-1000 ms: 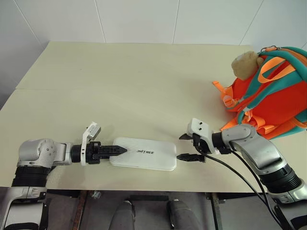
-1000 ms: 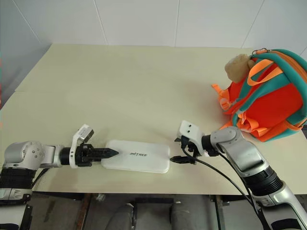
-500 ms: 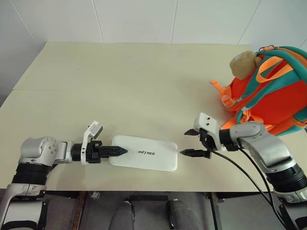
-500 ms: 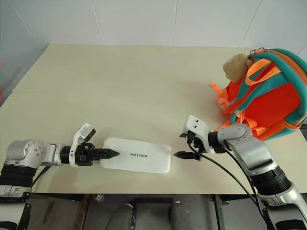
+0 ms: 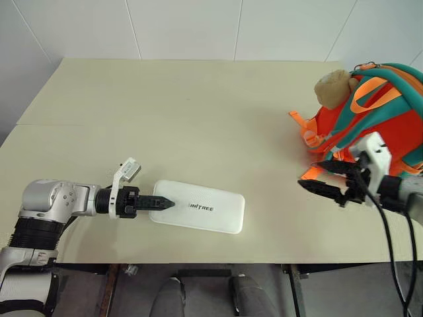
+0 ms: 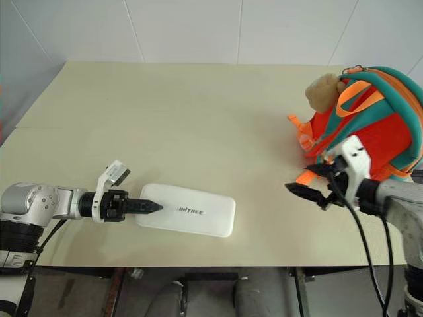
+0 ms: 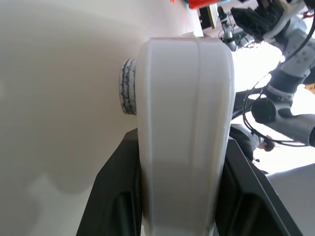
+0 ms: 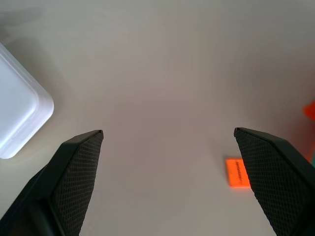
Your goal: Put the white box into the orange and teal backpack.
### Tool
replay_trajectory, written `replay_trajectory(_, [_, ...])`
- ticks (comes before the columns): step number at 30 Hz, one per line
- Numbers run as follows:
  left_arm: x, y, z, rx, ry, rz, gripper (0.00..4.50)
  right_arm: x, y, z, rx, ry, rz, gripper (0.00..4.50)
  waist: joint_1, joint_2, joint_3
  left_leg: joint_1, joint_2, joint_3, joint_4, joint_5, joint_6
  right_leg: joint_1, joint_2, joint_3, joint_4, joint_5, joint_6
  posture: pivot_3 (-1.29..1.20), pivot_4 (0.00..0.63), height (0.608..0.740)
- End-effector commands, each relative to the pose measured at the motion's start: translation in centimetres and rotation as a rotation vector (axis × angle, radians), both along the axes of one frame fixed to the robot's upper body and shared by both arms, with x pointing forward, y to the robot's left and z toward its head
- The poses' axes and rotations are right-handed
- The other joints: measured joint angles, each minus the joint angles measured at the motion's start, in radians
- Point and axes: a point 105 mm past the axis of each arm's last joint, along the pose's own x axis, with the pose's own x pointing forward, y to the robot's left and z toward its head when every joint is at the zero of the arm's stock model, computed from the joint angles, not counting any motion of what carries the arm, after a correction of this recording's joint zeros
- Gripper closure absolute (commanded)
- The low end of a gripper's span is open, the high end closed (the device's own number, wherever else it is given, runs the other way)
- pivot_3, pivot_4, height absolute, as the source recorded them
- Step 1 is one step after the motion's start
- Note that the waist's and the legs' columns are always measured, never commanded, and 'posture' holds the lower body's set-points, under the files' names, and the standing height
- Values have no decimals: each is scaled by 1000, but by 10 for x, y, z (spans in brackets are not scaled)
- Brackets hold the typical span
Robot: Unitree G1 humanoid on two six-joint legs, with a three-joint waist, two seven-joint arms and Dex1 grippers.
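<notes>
— Jaws on the left gripper [image 5: 165,203]: clamped on the near-left short end of the white box [image 5: 198,207]; in the left wrist view, box edge wedged between the two black fingers [image 7: 115,191].

— And on the right gripper [image 5: 320,177]?

— Spread wide, holding nothing; hanging above the table [image 5: 198,119], just in front of the orange and teal backpack [image 5: 377,125].

— Counts?

— One box, one backpack, one tan plush head [image 5: 334,86] fixed at the backpack's upper left, two grippers. Several orange webbing loops on the backpack's left side; exact number hard to tell.

— Box position relative to the jaws?

— Left end raised just off the table near the front edge, lettering up, long side running away from the left fingertips toward the right. Left end inside the left jaws; right end well apart from the right gripper, bare tabletop between. One rounded corner of the box also visible at the edge of the right wrist view [image 8: 19,113], outside the open fingers [image 8: 78,167].

— And relative to the backpack?

— Well apart; backpack at the table's far right, box toward the near left.
</notes>
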Motion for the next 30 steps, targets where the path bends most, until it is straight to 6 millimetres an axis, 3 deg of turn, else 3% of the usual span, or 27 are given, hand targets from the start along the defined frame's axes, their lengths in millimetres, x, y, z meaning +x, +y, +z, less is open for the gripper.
replay_trajectory(1, [19,8,15,7,-73,119,3145,1,-21,24,3,-112,-111,0,-2,0,0,0,0,0,0,0,0,0,0,0,0,0,0,0,150,740])
replay_trajectory(5, [25,1,35,-121,-111,139,3216,16,-40,32,48,-176,-253,0,-5,0,0,0,0,1,0,1,1,0,0,1,-1,2,2,0,150,740])
replay_trajectory(10, [27,-3,47,-202,-133,161,3217,41,-42,35,91,-248,-336,0,-3,0,0,-1,0,1,-1,1,1,-1,0,1,-1,2,2,0,150,740])
replay_trajectory(17, [26,-6,57,-270,-144,168,3217,71,-37,40,159,-322,-375,0,-3,0,1,-3,0,1,-4,0,0,-4,0,1,-1,2,3,0,150,740])
replay_trajectory(20, [27,-5,65,-356,-146,191,3217,92,-24,44,207,-351,-376,0,-8,0,1,-2,0,1,-4,0,0,-4,0,1,0,2,3,0,150,740])
replay_trajectory(24, [28,-5,65,-365,-156,221,3217,106,-23,50,247,-371,-423,1287,-7,1,1,-2,0,1,-3,1,-2,-4,0,1,2,2,3,0,150,740])
replay_trajectory(30, [32,3,66,-365,-175,292,3217,107,-8,60,261,-384,-349,3337,-4,1,1,-3,0,1,-3,1,-2,-4,0,1,2,2,3,0,150,740])
